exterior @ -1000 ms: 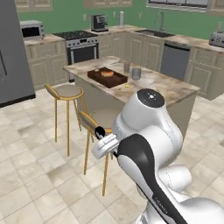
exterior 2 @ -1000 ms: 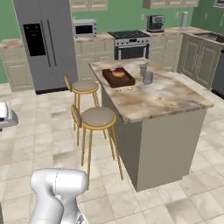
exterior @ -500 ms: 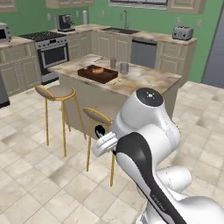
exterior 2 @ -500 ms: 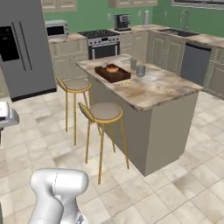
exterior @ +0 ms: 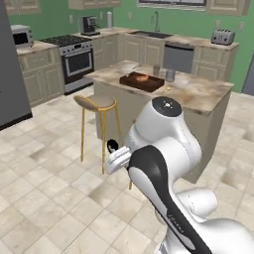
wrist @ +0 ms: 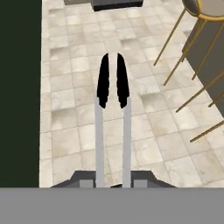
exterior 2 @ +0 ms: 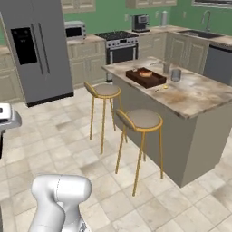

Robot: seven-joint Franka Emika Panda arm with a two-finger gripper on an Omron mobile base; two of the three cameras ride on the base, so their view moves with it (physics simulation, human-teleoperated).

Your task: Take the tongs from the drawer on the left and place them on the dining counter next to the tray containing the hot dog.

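Though gripped at their silver arms, tongs (wrist: 113, 113) base hidden between jaws.

1. Two stools (exterior 2: 140, 119) with gold legs and round grey-brown seats stand on the tiled floor (exterior 2: 59, 149).
2. A grey fridge (exterior 2: 38, 47) stands well left of the stools.
3. A microwave (exterior 2: 74, 30) sits just right of the fridge.
4. A steel stove (exterior 2: 118, 44) stands right of the microwave, behind the stools.
5. A dark coffee maker (exterior 2: 140, 22) sits right of the stove.
6. A toaster (exterior: 222, 35) sits by the green wall (exterior: 54, 19), far from the stove.
7. Two grey cups (exterior 2: 176, 74) stand beyond the stools.
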